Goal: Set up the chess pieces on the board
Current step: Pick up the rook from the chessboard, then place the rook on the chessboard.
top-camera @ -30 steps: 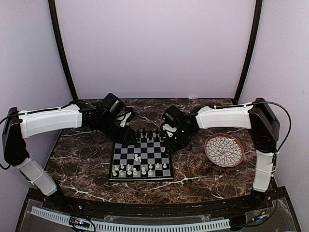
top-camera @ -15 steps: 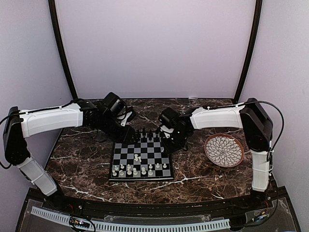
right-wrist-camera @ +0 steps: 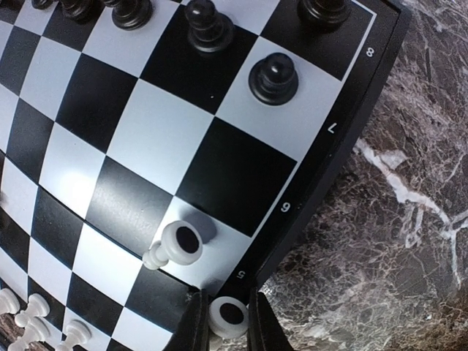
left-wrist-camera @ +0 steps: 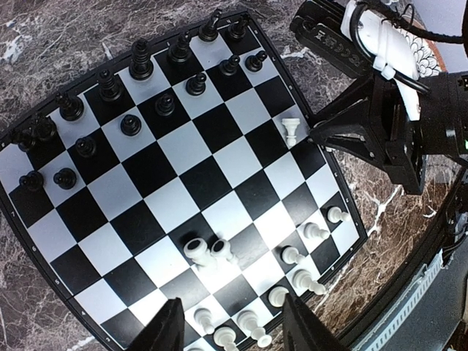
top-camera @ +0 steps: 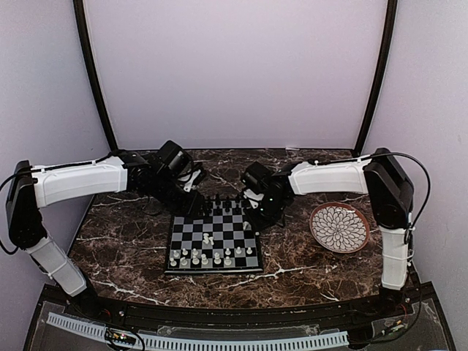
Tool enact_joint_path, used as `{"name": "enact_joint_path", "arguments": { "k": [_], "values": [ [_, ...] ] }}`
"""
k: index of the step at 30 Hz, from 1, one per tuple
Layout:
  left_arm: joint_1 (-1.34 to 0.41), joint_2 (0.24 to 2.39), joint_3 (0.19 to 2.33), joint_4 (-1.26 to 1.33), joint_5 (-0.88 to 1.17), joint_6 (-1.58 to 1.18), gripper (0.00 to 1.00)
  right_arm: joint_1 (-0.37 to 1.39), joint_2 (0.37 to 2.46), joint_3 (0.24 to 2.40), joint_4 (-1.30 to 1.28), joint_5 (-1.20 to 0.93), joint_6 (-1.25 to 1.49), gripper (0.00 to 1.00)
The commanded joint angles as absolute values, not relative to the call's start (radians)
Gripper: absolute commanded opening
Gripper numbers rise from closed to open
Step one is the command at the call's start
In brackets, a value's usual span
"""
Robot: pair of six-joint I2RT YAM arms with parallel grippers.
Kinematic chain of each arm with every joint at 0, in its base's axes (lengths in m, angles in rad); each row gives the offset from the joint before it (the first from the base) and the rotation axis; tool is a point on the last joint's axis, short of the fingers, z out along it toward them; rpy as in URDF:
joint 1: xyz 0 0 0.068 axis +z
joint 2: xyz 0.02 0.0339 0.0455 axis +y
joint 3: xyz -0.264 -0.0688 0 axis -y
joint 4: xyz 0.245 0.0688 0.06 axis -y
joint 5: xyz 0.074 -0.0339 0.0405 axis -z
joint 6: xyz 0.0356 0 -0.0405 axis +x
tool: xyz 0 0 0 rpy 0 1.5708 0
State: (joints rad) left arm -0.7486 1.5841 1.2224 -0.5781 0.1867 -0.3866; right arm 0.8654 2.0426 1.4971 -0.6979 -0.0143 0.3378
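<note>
The board point(top-camera: 234, 232) lies mid-table with black chess pieces point(left-wrist-camera: 139, 62) along its far rows and white ones point(left-wrist-camera: 314, 232) along the near rows. Two white pieces point(left-wrist-camera: 208, 252) lie tipped in the middle. Another white piece point(right-wrist-camera: 179, 245) lies on its side by the right rim. My right gripper point(right-wrist-camera: 227, 330) hangs over the board's right rim point(right-wrist-camera: 351, 124), shut on a white chess piece point(right-wrist-camera: 232, 313) whose round base faces the camera. My left gripper point(left-wrist-camera: 232, 333) hovers open above the board with nothing between its fingers.
A round white petal-patterned plate point(top-camera: 339, 227) with a brown rim sits on the marble table point(top-camera: 124, 241) to the right of the board. Both arms reach in over the board's far corners, the right gripper point(top-camera: 257, 214) and left gripper point(top-camera: 191, 205) close together.
My right gripper has closed its fingers onto the white piece and the arm has drawn slightly left and back. The left arm has stayed put.
</note>
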Motion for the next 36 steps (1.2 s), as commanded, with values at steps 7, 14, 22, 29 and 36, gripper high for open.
{"name": "enact_joint_path", "arguments": {
  "k": [7, 14, 22, 29, 36],
  "values": [
    [-0.743, 1.600, 1.265, -0.579, 0.221, -0.362, 0.48, 0.868, 1.915, 1.433, -0.622, -0.173, 0.255, 0.03],
    [-0.742, 1.597, 1.271, -0.592, 0.207, -0.352, 0.48, 0.896, 2.008, 1.543, -0.664, -0.160, 0.154, 0.04],
    [-0.742, 1.578, 1.262, -0.617, 0.188, -0.340, 0.49, 0.908, 2.100, 1.624, -0.706, -0.144, 0.075, 0.05],
    [-0.739, 1.574, 1.249, -0.602, 0.201, -0.350, 0.49, 0.919, 2.129, 1.612, -0.694, -0.165, 0.052, 0.12],
    [-0.741, 1.584, 1.259, -0.603, 0.201, -0.338, 0.49, 0.939, 2.117, 1.588, -0.700, -0.128, 0.049, 0.26]
  ]
}}
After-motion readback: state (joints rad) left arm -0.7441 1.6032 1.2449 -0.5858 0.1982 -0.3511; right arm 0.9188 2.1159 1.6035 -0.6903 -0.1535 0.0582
